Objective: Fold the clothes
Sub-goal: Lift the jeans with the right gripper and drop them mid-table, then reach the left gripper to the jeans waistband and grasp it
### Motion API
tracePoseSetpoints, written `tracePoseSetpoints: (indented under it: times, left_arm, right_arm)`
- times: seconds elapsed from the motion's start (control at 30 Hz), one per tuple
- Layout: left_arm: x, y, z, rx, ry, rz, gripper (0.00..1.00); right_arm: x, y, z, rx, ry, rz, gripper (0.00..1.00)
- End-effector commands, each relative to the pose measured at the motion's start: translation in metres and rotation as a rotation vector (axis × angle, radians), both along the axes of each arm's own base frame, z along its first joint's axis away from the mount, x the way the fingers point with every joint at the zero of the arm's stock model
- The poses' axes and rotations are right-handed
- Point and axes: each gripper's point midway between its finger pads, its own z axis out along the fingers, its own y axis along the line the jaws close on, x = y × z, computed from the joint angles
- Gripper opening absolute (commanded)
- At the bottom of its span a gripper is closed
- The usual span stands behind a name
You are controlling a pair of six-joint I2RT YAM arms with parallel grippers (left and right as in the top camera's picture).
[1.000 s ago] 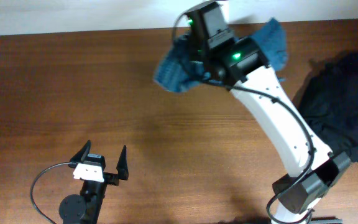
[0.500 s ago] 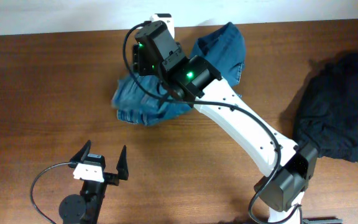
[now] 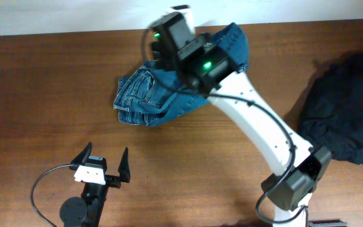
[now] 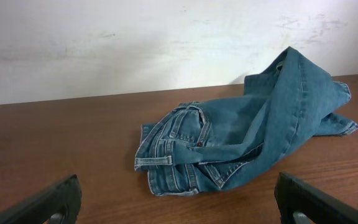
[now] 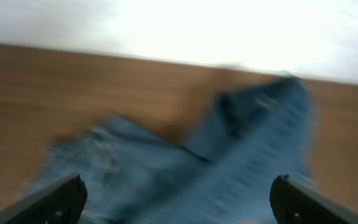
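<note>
Top-down look at a brown wooden table (image 3: 43,94) with a strip of white wall (image 3: 55,16) along the far edge. Crumpled blue jeans (image 3: 145,101) at upper centre, waistband and pockets turned to the left, one leg bunched toward the wall. White right arm (image 3: 257,120) stretched from the lower right corner over the jeans, black wrist with green lights above the cloth, fingers hidden under it. Black garment (image 3: 342,107) heaped at the right edge, well apart from the jeans. Left gripper (image 3: 107,151) at lower left, jaws spread wide, nothing between them, black cable (image 3: 40,183) looped beside it
</note>
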Motion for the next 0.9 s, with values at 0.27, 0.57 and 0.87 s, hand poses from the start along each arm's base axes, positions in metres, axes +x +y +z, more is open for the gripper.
tracePoseSetpoints:
  times: [0.27, 0.57, 0.87]
  left_arm:
    - [0.002, 0.011, 0.0, 0.046, -0.015, 0.059, 0.99]
    - [0.004, 0.033, 0.006, 0.053, -0.038, 0.189, 0.99]
    - [-0.003, -0.03, 0.02, -0.086, -0.058, -0.186, 0.99]
  right_arm:
    - [0.005, -0.174, -0.047, 0.126, 0.322, -0.317, 0.99]
    - [-0.012, -0.244, -0.109, 0.199, 0.523, -0.462, 0.99]
    - [-0.011, -0.222, -0.158, 0.337, 0.587, -0.391, 0.99]
